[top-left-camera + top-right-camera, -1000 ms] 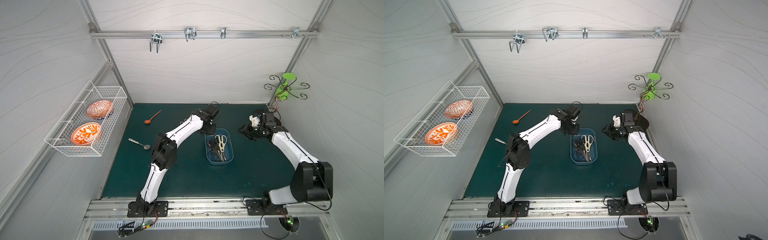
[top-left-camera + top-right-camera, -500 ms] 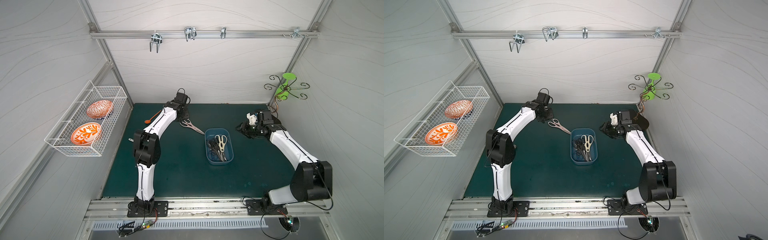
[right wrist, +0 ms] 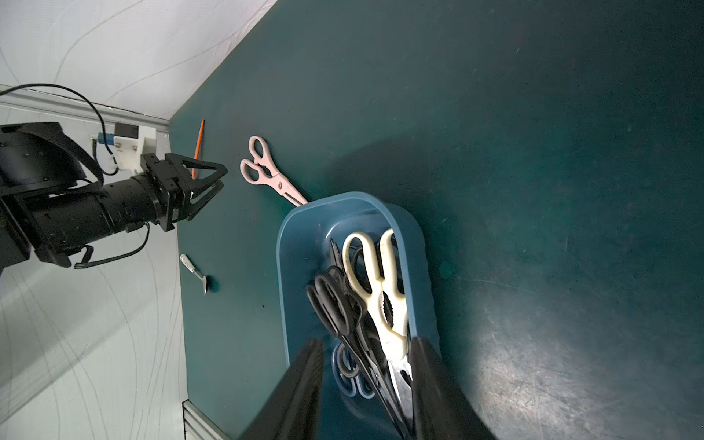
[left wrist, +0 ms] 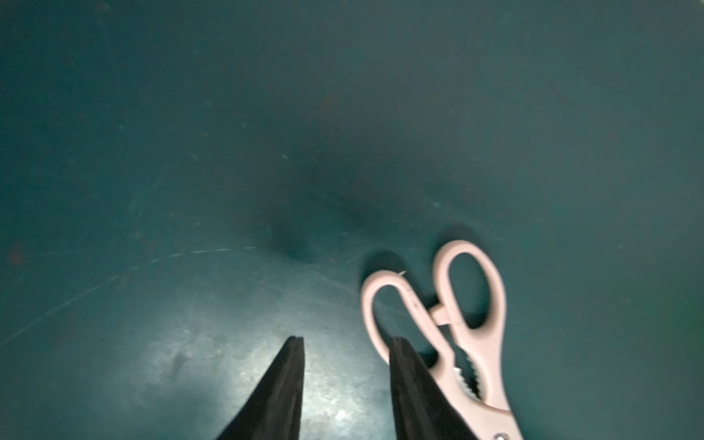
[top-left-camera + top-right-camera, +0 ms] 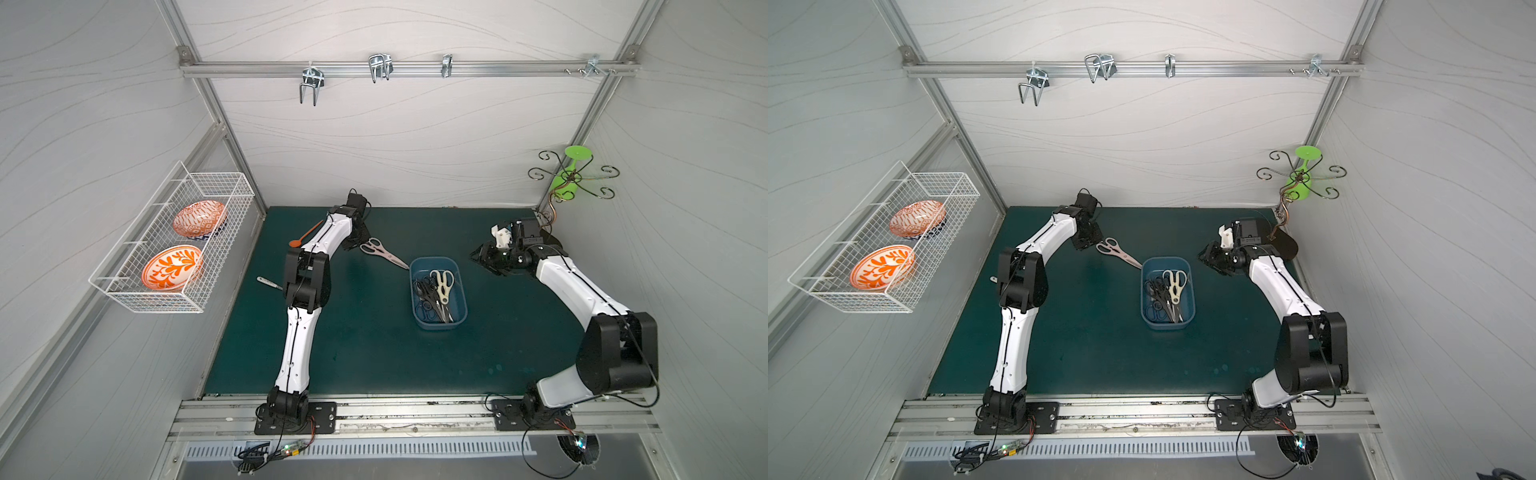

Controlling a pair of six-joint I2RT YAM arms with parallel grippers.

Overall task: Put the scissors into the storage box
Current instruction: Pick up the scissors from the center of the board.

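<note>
The blue storage box (image 5: pixel 417 305) (image 5: pixel 1147 307) sits mid-mat and holds several scissors: a cream-handled pair (image 3: pixel 384 297), black-handled ones (image 3: pixel 335 304) and a blue-handled pair (image 3: pixel 344 377). Pink-handled scissors (image 5: pixel 382 253) (image 5: pixel 1119 252) (image 3: pixel 266 173) lie flat on the mat, blade tips at the box's far left corner. My left gripper (image 5: pixel 356 244) (image 4: pixel 346 339) hangs open just left of their handles (image 4: pixel 491 384), with nothing between its fingers. My right gripper (image 5: pixel 482 259) (image 3: pixel 366 343) is open and empty, right of the box and aimed at it.
An orange spoon (image 5: pixel 307 235) and a metal spoon (image 5: pixel 268 282) lie at the mat's left side, partly behind the left arm. A white wire basket (image 5: pixel 216 183) with two bowls hangs on the left wall. A green glass on a wire stand (image 5: pixel 571 178) occupies the back right corner.
My left arm swung from the box's far end to the back left, uncovering the pink-handled scissors on the mat. The right arm barely moved.
</note>
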